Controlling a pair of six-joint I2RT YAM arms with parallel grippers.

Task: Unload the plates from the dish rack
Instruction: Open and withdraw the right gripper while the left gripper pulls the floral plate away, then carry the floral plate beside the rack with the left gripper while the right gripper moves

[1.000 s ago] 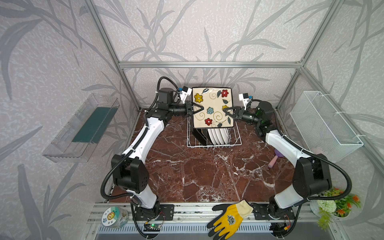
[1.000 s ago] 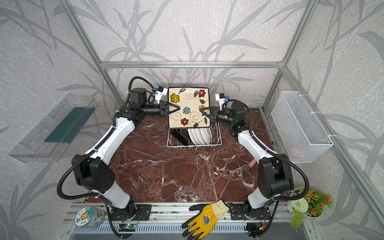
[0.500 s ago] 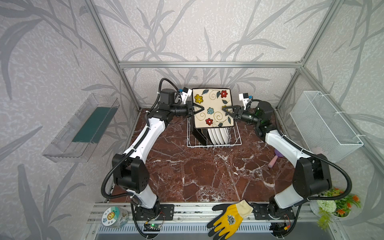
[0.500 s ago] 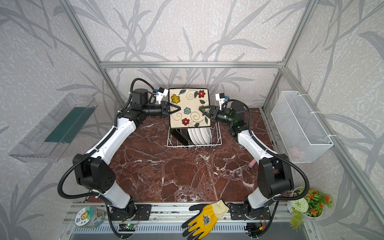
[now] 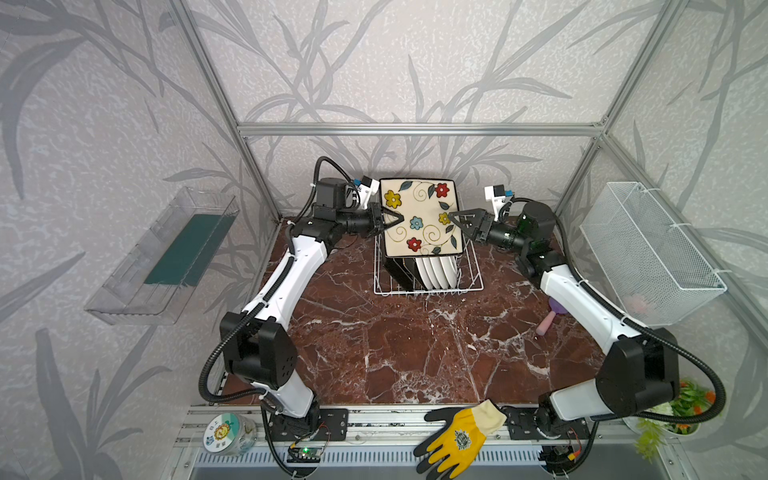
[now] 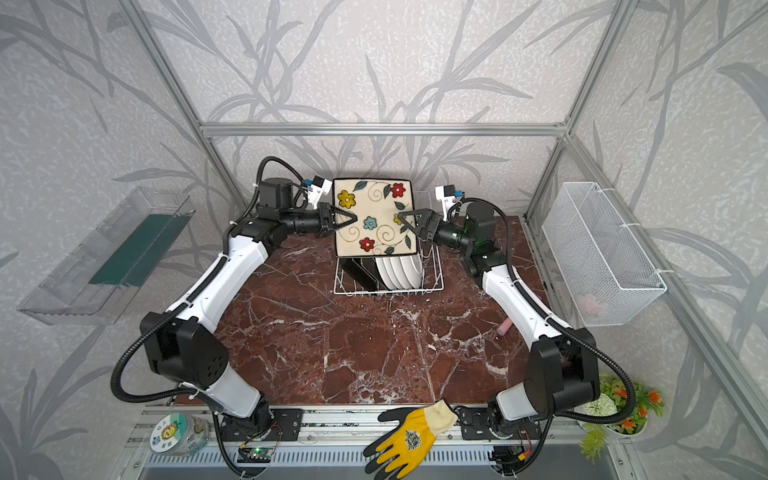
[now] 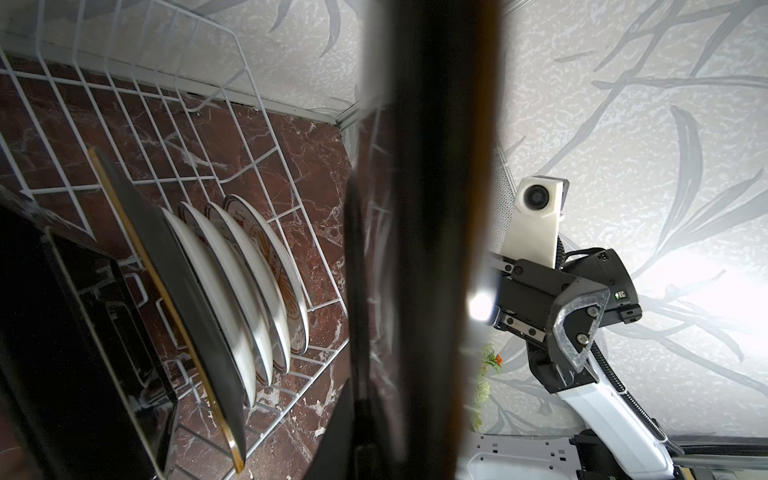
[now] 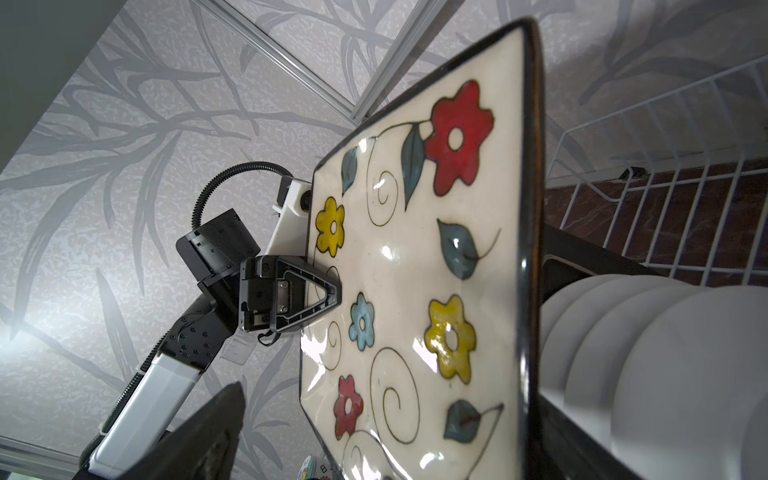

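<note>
A square plate (image 5: pixel 419 216) with a cream flowered face hangs upright above the white wire dish rack (image 5: pixel 473 282), as both top views show. My left gripper (image 5: pixel 394 218) is shut on its left edge; the right wrist view shows that grip (image 8: pixel 328 291) against the plate (image 8: pixel 415 291). My right gripper (image 5: pixel 452 216) stands open at the plate's right edge, one finger (image 8: pixel 216 419) well off the face. In the rack (image 7: pixel 166 104) stand round white plates (image 5: pixel 436 270) and black-backed square plates (image 5: pixel 397 270). The held plate's edge (image 7: pixel 428 208) runs down the middle of the left wrist view.
A white mesh basket (image 5: pixel 648 253) hangs on the right wall and a clear tray (image 5: pixel 166 253) on the left wall. A pink and purple item (image 5: pixel 548 320) lies on the marble under the right arm. A yellow glove (image 5: pixel 457 436) and a jar (image 5: pixel 226 432) sit on the front rail.
My right gripper has opened and let go of the plate's right edge. The left gripper still holds the plate, which has hardly moved.
</note>
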